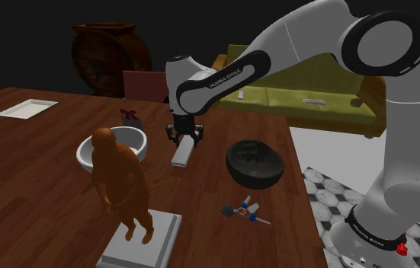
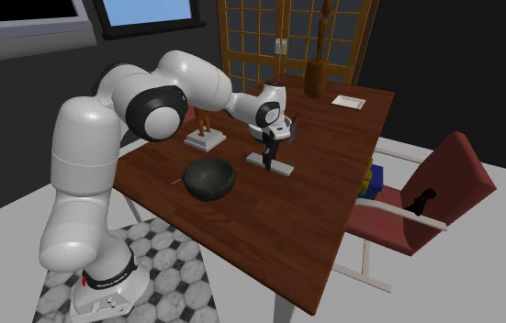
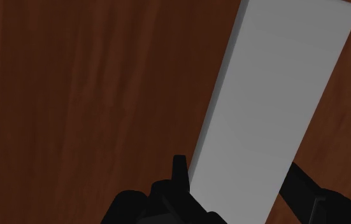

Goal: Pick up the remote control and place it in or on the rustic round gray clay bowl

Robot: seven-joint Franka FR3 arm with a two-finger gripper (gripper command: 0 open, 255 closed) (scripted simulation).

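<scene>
Nearby, remote (image 1: 183, 153), dark bowl (image 1: 255, 164), keys (image 1: 244, 209), orange figurine (image 1: 120, 179), white bowl (image 1: 86, 153)

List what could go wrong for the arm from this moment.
1. The black gripper clasps the plain grey slab-shaped remote control near its middle, but the free ends may swing or slip on lifting.
2. The dark round bowl sits near an edge of the brown wooden table; a hard drop could push it off.
</scene>
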